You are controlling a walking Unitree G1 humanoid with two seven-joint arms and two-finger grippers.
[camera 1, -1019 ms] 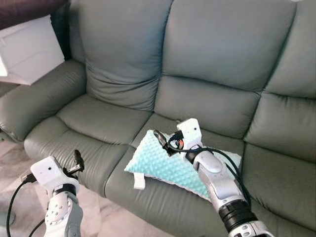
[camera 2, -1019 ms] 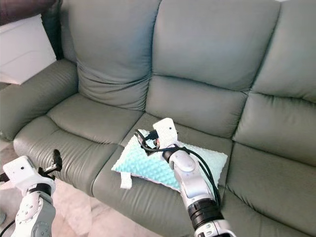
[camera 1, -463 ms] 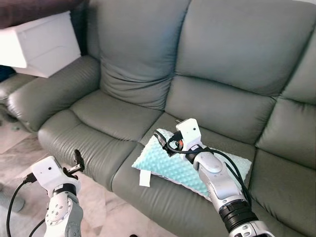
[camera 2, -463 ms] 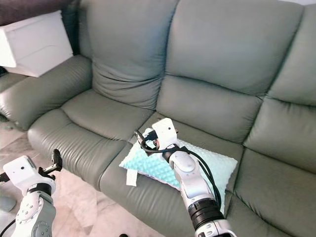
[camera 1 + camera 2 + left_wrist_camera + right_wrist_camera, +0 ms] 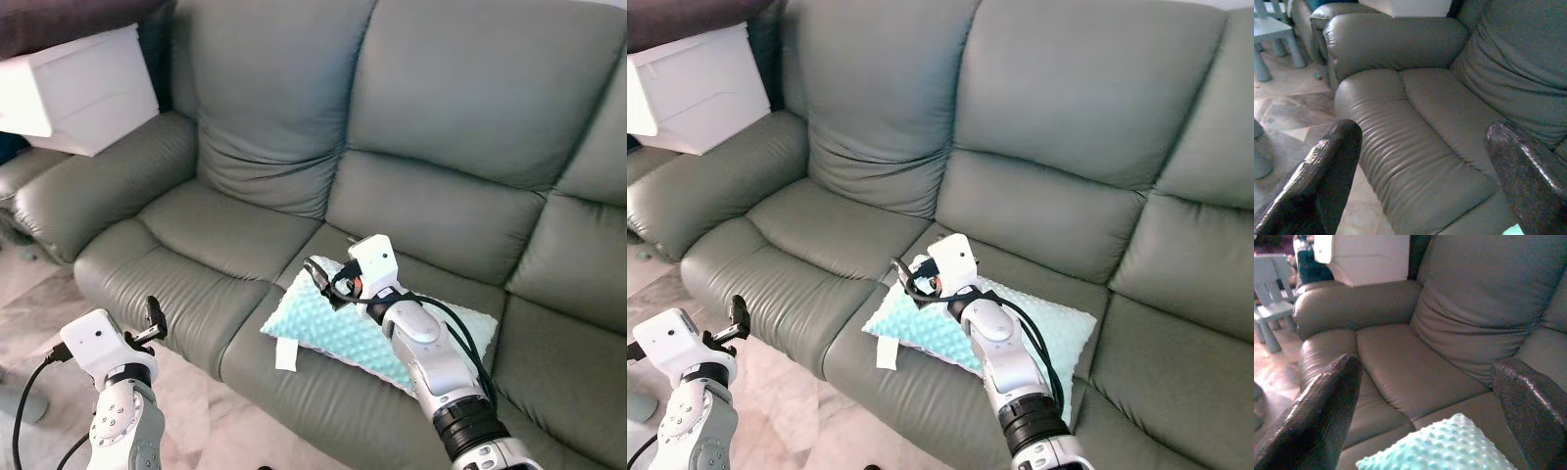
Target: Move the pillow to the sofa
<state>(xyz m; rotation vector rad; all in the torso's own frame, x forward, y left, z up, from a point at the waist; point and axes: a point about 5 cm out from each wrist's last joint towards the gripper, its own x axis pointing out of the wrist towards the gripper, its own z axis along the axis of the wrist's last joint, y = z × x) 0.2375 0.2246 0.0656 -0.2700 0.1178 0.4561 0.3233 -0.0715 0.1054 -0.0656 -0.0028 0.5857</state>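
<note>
A light aqua, bumpy pillow (image 5: 328,328) lies flat on the middle seat of the grey-green sofa (image 5: 441,117), with a white tag (image 5: 285,354) hanging off its front corner. My right gripper (image 5: 321,279) hovers well above and short of the pillow. It is open, and its fingers (image 5: 1322,416) stand wide apart with nothing between them and the pillow (image 5: 1449,448) below. Low in front of the sofa's left seat, my left gripper (image 5: 155,318) is open too, its fingers (image 5: 1317,181) framing the left seat cushion.
A white box (image 5: 73,88) overhangs the sofa's left armrest (image 5: 88,196). Tiled floor (image 5: 39,294) runs along the sofa's front at lower left. Two small light blue chairs stand beyond the armrest.
The whole view shifted right and down a second ago as the camera moved, then settled. Both arms keep their pose and the pillow stays on the seat.
</note>
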